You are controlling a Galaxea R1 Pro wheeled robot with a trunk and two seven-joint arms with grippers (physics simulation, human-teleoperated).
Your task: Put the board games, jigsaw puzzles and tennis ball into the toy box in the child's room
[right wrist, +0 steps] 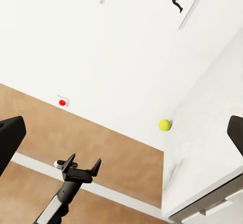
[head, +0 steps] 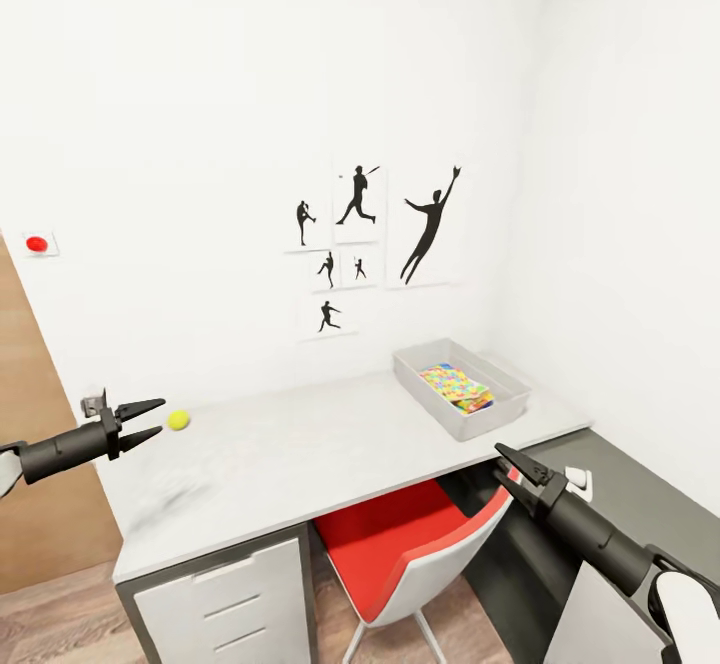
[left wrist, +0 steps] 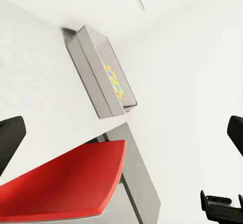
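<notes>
A simulated child's room is showing from the robot's head camera: a pale grey desk (head: 300, 454) is standing against a white wall hung with black silhouettes of baseball players (head: 360, 234). A small yellow tennis ball (head: 178, 420) is resting on the desk near its far left edge, close to the wall. The left gripper (head: 143, 421) is hovering well short of the ball, its two fingers apart and holding nothing. At the desk's far right a grey toy box (head: 500, 410) is sitting, with something brightly multicoloured, probably a jigsaw puzzle (head: 455, 387), lying inside. The right gripper (head: 514, 465) is hanging above a red chair (head: 400, 539), fingers parted and empty. The ball is likely light, slightly springy and ready to roll, so closing squarely across its widest part would seem safest.
</notes>
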